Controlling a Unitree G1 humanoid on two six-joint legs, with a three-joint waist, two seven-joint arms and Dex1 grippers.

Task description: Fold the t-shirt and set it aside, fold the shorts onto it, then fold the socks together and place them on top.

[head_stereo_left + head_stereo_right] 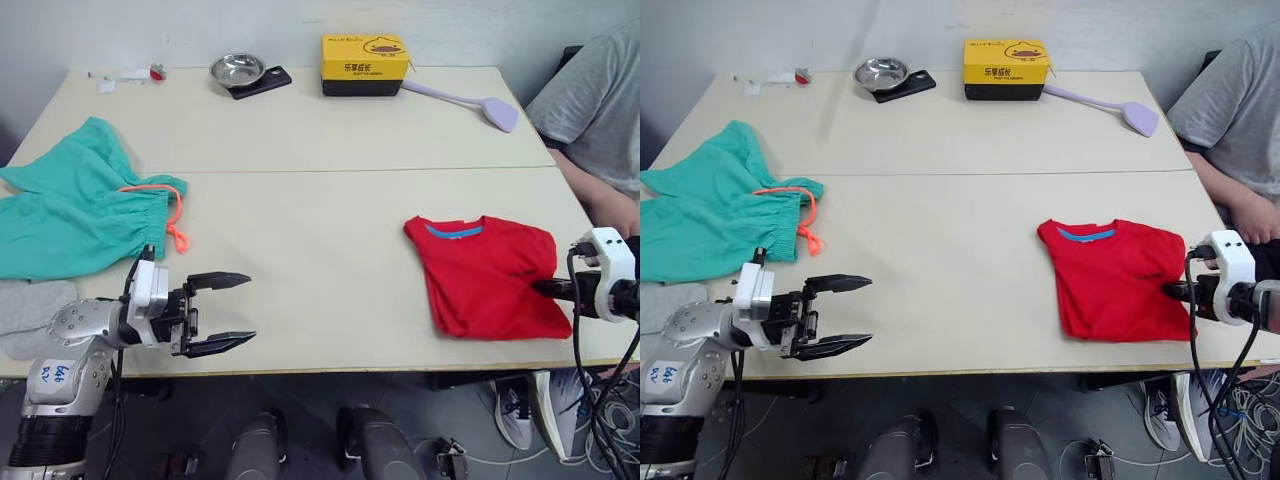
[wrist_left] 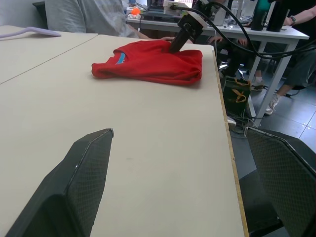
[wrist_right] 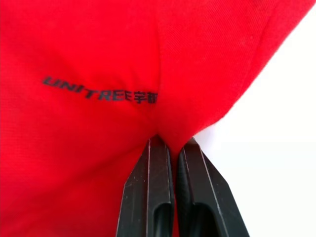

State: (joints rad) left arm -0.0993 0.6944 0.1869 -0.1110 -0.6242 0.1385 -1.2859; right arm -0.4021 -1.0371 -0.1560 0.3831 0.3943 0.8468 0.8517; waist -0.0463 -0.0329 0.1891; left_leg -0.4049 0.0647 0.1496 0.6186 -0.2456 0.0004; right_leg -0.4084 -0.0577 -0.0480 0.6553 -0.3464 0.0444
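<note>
The red t-shirt [image 1: 485, 272] lies folded near the table's front right, its blue neck band toward the far side. My right gripper [image 1: 545, 288] is at the shirt's right edge, shut on a pinch of red cloth; in the right wrist view the black fingers [image 3: 153, 187] press together with fabric between them. The teal shorts [image 1: 80, 210] with an orange drawstring are spread at the left. A light-grey sock [image 1: 25, 310] lies in front of them at the left front edge. My left gripper [image 1: 225, 312] hovers open over bare tabletop right of the sock, holding nothing.
Along the back stand a yellow box [image 1: 364, 64], a metal bowl [image 1: 237, 69] on a black slab, and a lilac spatula [image 1: 470, 102]. A person in a grey shirt [image 1: 600, 100] sits at the table's right side. The table [image 1: 320, 230] is bare in the middle.
</note>
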